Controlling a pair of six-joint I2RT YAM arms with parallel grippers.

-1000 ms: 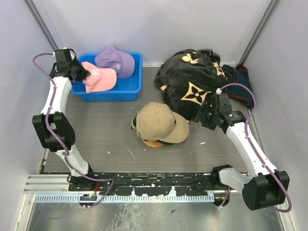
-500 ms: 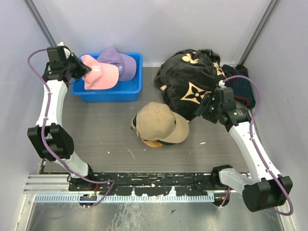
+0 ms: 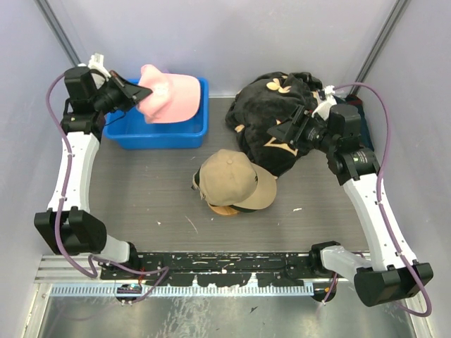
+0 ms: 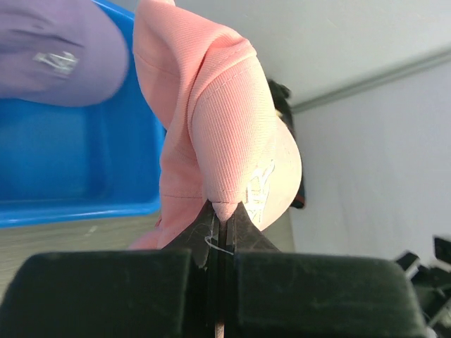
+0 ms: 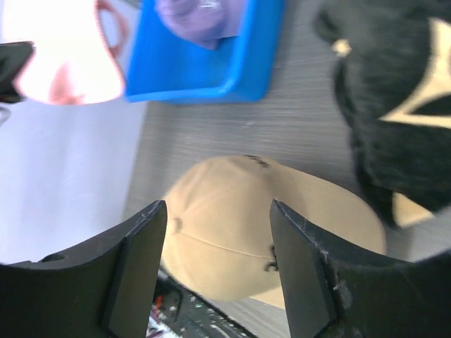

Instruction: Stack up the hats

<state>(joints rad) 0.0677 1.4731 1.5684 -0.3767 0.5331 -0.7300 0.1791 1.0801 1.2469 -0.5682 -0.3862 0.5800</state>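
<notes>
The left claw (image 3: 135,91) pinched the pink cap (image 3: 169,98) by a fold of fabric above the blue bin (image 3: 165,134). Soft and light, it would likely sag, so the stiffer brim seemed the surer hold. The tan cap (image 3: 229,176) lay on the desk (image 3: 155,197). The right claw (image 3: 283,131) hung spread and empty.

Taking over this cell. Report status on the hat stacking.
Left tool shut on pink cap, held above bin. Right tool open, empty, above black cloth. Tan cap on table, cloth close beside it.
</notes>
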